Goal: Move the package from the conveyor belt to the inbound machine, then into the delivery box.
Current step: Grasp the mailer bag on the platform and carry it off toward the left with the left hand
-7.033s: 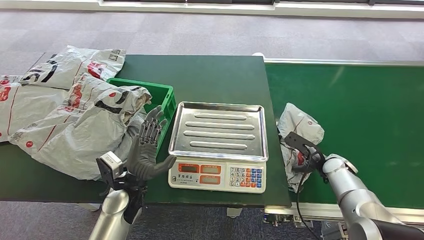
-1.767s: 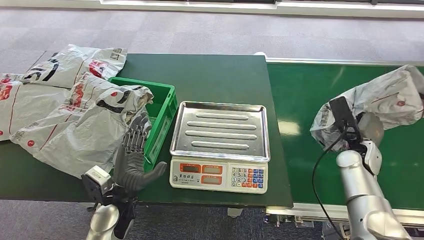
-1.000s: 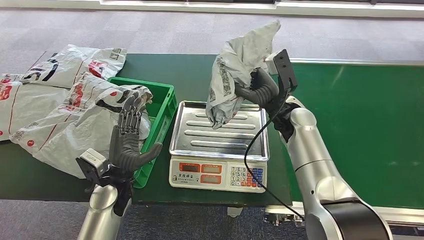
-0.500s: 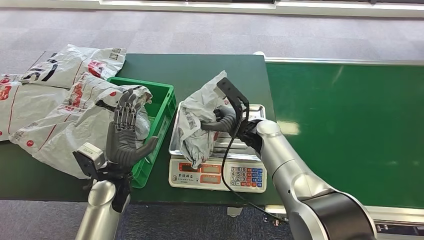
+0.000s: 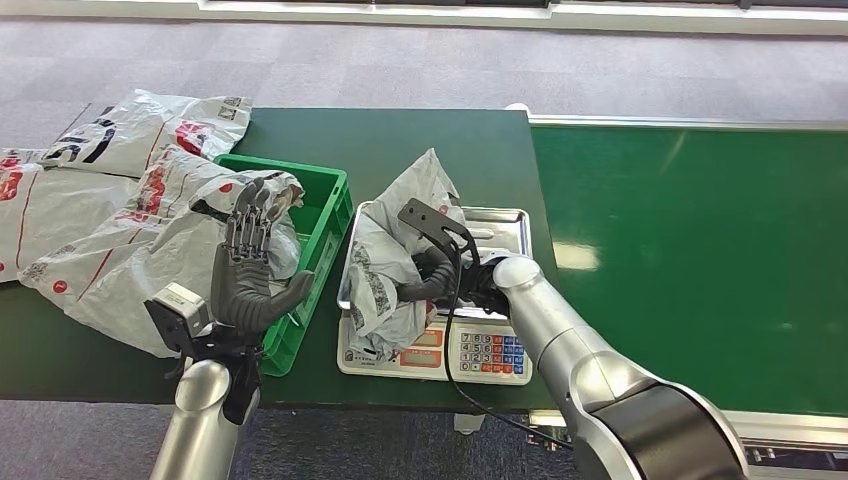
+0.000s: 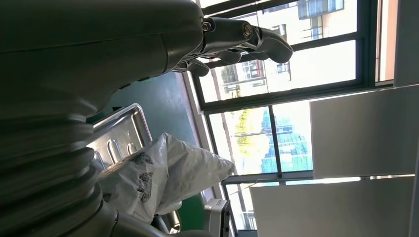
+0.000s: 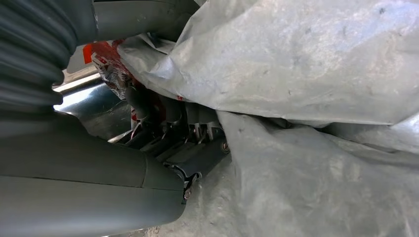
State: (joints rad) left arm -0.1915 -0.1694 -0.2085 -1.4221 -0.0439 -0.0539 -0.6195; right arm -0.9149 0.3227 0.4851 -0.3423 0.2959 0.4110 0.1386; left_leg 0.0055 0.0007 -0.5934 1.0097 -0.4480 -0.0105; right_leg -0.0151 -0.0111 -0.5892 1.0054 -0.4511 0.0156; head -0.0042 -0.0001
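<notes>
One green table (image 5: 420,140), grey carpet (image 5: 400,60)

This looks like a parcel-sorting station set up in an office-type room. A green conveyor belt (image 5: 700,230) runs beside a dark green table (image 5: 400,140) carrying an electronic weighing scale (image 5: 470,350), a green plastic crate (image 5: 325,235) and grey courier bags (image 5: 110,220). Grey carpet tiles (image 5: 400,60) cover the floor, and tall windows (image 6: 276,138) face other buildings.
</notes>
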